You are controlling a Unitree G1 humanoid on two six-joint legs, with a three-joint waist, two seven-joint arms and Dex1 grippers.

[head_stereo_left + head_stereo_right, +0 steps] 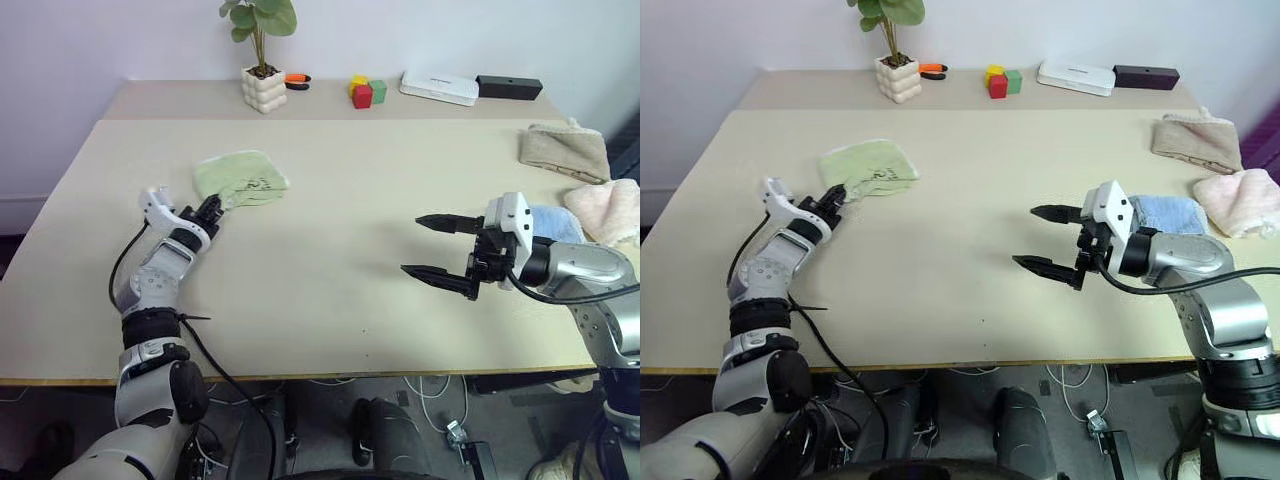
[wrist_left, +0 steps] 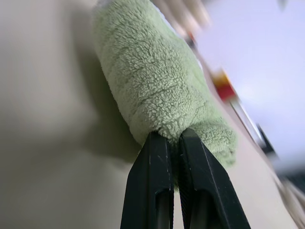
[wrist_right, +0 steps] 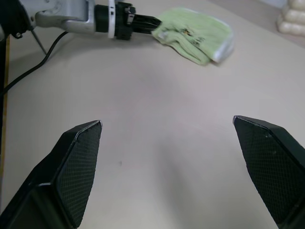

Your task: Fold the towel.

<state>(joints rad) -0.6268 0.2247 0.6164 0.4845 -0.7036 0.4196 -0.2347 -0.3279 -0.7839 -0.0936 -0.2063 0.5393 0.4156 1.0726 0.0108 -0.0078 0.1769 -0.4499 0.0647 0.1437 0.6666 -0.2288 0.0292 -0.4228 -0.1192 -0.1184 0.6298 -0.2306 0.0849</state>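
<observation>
1 fluffy green terry towel (image 1: 240,177), bunched, pinched by left hand (image 1: 211,209)

The left gripper (image 2: 174,143) has its two black fingers (image 2: 152,176) pressed together on the near edge of the folded light green terry-cloth towel (image 2: 152,81), which lies on the beige bench (image 2: 47,143); small blurred objects sit beyond.

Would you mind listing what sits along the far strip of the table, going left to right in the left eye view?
Potted plant → orange-handled tool → coloured blocks → white flat box → black bar-shaped box.
</observation>
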